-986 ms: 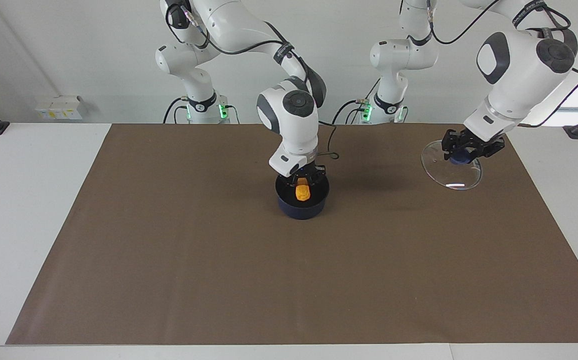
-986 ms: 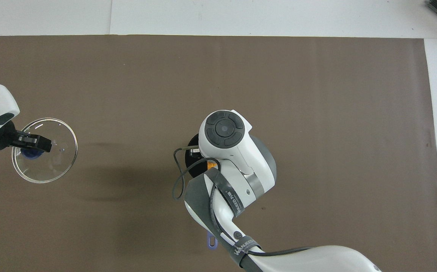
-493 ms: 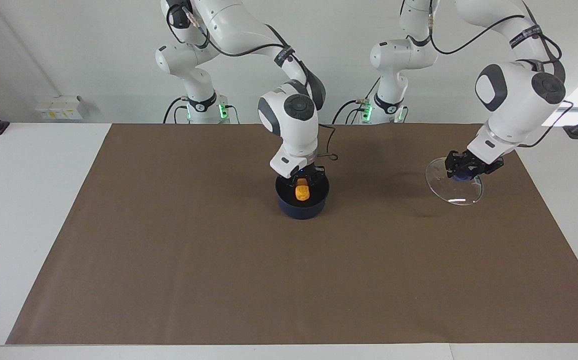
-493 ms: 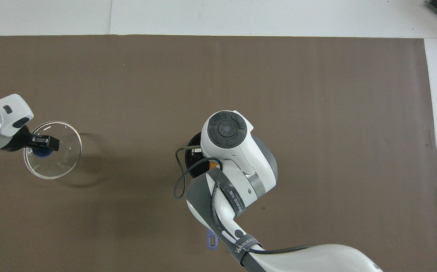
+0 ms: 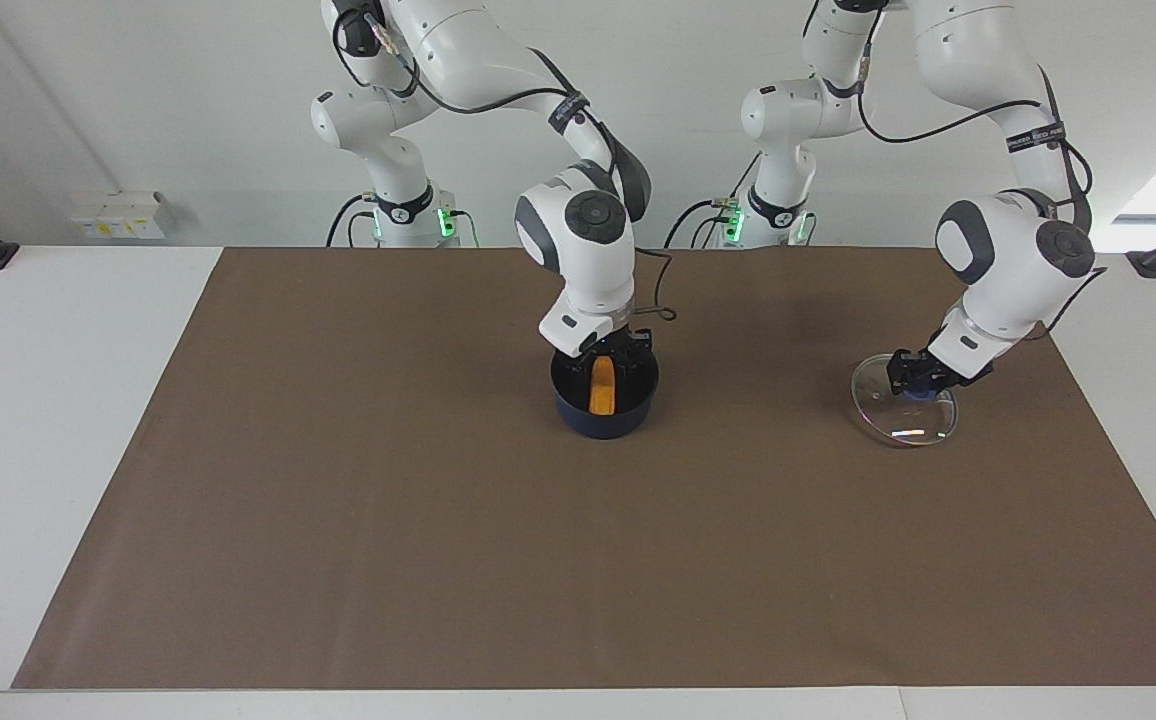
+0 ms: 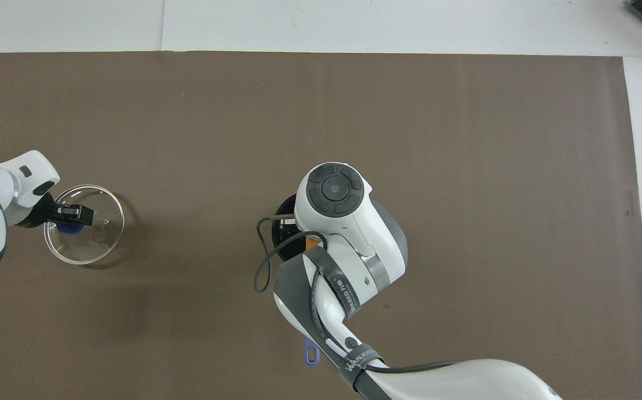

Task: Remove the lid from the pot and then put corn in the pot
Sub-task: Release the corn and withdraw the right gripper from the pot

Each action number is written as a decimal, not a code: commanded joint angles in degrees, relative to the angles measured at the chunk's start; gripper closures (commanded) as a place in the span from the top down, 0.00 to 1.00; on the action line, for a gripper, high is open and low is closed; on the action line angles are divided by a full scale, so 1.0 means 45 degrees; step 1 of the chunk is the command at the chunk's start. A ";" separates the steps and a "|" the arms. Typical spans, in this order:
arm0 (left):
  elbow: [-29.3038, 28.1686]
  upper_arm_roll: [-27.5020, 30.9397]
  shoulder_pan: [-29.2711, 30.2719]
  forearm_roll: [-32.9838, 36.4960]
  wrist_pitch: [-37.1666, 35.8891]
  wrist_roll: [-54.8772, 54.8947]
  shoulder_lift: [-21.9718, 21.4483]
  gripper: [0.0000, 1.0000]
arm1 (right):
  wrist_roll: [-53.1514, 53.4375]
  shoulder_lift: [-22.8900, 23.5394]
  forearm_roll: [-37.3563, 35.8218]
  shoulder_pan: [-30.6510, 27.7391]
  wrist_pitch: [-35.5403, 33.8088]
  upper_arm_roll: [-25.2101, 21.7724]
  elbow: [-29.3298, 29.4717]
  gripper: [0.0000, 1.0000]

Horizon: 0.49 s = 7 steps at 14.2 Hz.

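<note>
Corn point(image 5: 601, 386): orange-yellow cob lying in the bottom of the pot, below the right gripper's fingertips; only a sliver of it shows in the overhead view.
Pot point(image 5: 571, 415): dark navy saucepan with a black inside, uncovered, on the brown mat near the table's middle; in the overhead view the right arm hides most of it, leaving an edge of the rim point(image 6: 282, 210) and the tip of its blue handle point(image 6: 311, 354) pointing toward the robots.
Right gripper point(image 5: 616, 355): reaches down into the pot's mouth from above, just over the corn; whether its fingers pinch the cob or stand apart from it cannot be told.
Lid point(image 5: 913, 422): clear glass disc with a thin metal rim, low over the mat or touching it toward the left arm's end of the table, well apart from the pot, tilted slightly.
Left gripper point(image 5: 920, 378): pressed together on the lid's blue knob point(image 6: 69, 228), the arm bent low over the mat.
Mat point(image 5: 438, 540): brown sheet covering most of the white table point(image 5: 48, 400).
</note>
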 commanded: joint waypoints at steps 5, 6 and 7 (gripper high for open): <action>-0.0127 -0.0111 0.1069 0.0009 0.0858 0.0857 0.0289 0.02 | -0.2414 -0.2923 -0.0685 -0.2883 -0.2565 -0.0016 -0.0023 1.00; -0.0030 -0.0111 0.1070 0.0009 0.0820 0.1070 0.0328 0.82 | -0.2863 -0.3216 -0.0685 -0.3351 -0.2995 -0.0017 0.0036 1.00; -0.0010 -0.0111 0.1089 0.0009 0.0819 0.1111 0.0348 1.00 | -0.3273 -0.3566 -0.0685 -0.3839 -0.3405 -0.0017 0.0056 1.00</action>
